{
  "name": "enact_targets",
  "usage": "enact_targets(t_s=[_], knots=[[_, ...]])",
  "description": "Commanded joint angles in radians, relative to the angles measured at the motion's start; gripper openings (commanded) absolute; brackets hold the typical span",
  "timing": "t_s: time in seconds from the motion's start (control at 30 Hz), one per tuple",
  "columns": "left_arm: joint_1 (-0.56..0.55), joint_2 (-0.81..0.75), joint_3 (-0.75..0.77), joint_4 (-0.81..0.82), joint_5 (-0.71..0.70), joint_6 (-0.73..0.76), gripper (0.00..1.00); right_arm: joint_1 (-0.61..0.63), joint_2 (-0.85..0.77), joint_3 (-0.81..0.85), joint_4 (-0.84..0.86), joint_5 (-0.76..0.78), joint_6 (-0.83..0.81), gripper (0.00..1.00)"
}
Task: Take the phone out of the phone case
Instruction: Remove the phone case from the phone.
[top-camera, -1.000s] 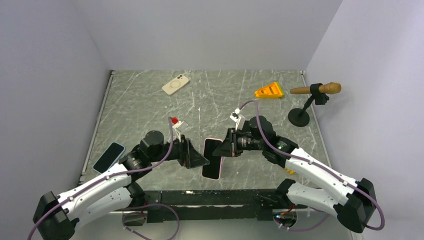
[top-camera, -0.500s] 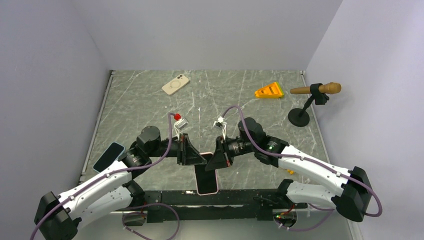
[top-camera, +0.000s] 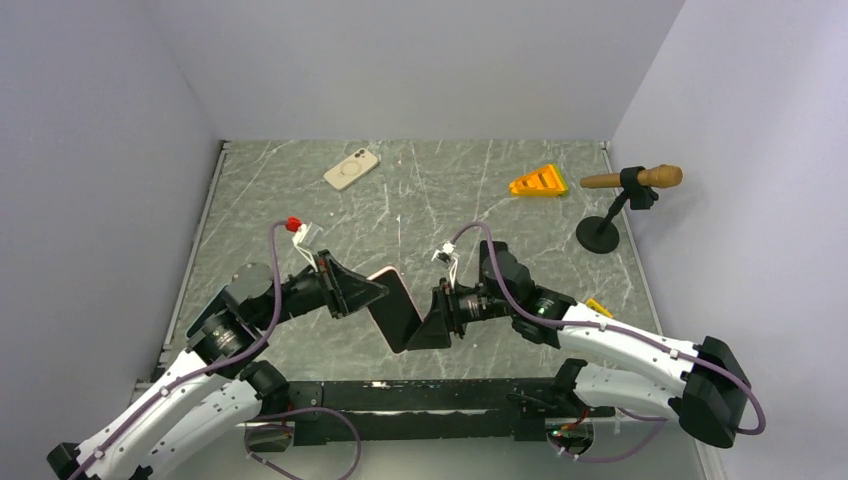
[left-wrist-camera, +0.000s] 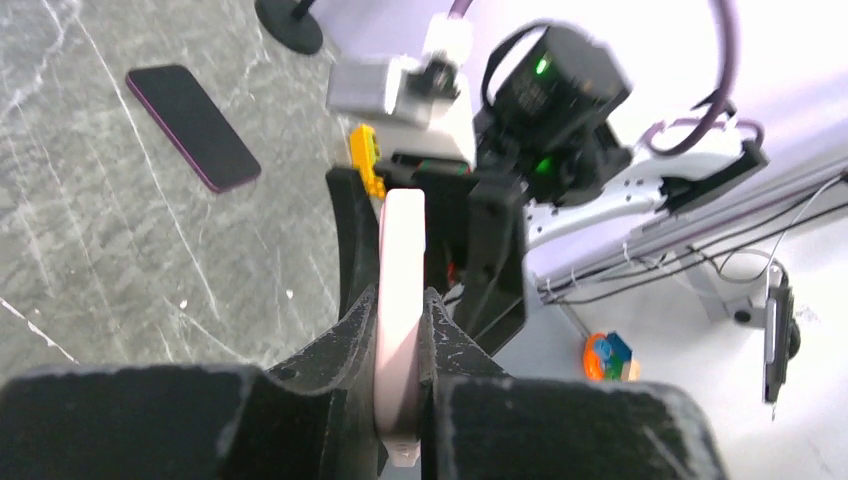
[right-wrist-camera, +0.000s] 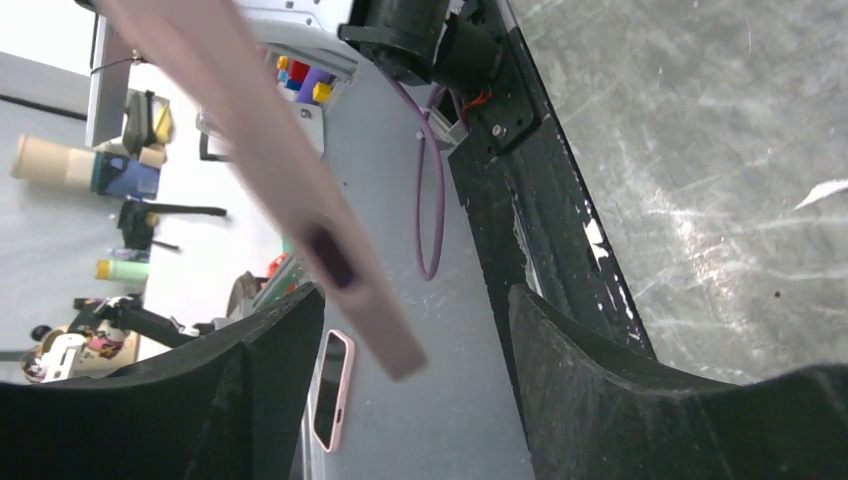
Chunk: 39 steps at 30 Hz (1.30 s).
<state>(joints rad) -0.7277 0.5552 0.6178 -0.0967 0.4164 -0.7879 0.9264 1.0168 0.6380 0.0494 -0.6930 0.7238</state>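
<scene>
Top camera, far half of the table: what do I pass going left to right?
white phone → orange wedge → black stand holding a brown rod

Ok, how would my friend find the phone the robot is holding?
Look at the grey marble table, near the middle of its front edge. The phone in the pink case is up in the air there, pinched by the left claw. The cream phone at the back lies flat instead.
</scene>
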Motion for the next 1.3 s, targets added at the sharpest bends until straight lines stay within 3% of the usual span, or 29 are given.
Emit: enact_targets(t_s=[0.0,0.2,0.4,0.5,0.53,0.63,0.83,0.87,0.97,1.03,1.13,1.27], knots=[[0.019,-0.008,0.074,0.027,-0.053,-0.068,0.00,0.002,-0.043,-0.091,0.268,-0.009,0.125,0.67],[0.040,0.016,0.040,0.125,0.039,-0.142,0.00,0.005,-0.045,-0.122,0.491,-0.032,0.249,0.29],[0.054,0.068,-0.002,0.213,0.127,-0.201,0.00,0.005,-0.041,-0.101,0.492,-0.032,0.245,0.14],[0.056,0.097,-0.020,0.273,0.169,-0.224,0.00,0.004,-0.042,-0.103,0.501,-0.033,0.245,0.00],[0.054,0.111,-0.022,0.292,0.196,-0.227,0.00,0.005,-0.043,-0.101,0.496,-0.031,0.243,0.00],[0.055,0.143,-0.027,0.308,0.225,-0.232,0.19,0.006,-0.039,-0.092,0.478,-0.037,0.234,0.00],[0.055,0.154,-0.015,0.318,0.232,-0.210,0.00,0.005,-0.053,-0.083,0.426,-0.027,0.209,0.00],[0.056,0.155,-0.005,0.292,0.231,-0.199,0.00,0.005,-0.060,-0.078,0.400,-0.016,0.199,0.09],[0.061,0.139,0.027,0.225,0.193,-0.190,0.00,0.005,-0.100,-0.043,0.220,0.087,0.130,0.52],[0.075,0.124,0.035,0.224,0.185,-0.214,0.00,0.005,-0.145,-0.047,0.163,0.145,0.099,0.70],[0.105,0.118,0.035,0.268,0.217,-0.274,0.00,0.004,-0.212,-0.070,0.147,0.192,0.084,0.79],[0.135,0.127,0.022,0.350,0.268,-0.353,0.00,0.002,-0.239,-0.067,0.159,0.128,0.070,0.73]])
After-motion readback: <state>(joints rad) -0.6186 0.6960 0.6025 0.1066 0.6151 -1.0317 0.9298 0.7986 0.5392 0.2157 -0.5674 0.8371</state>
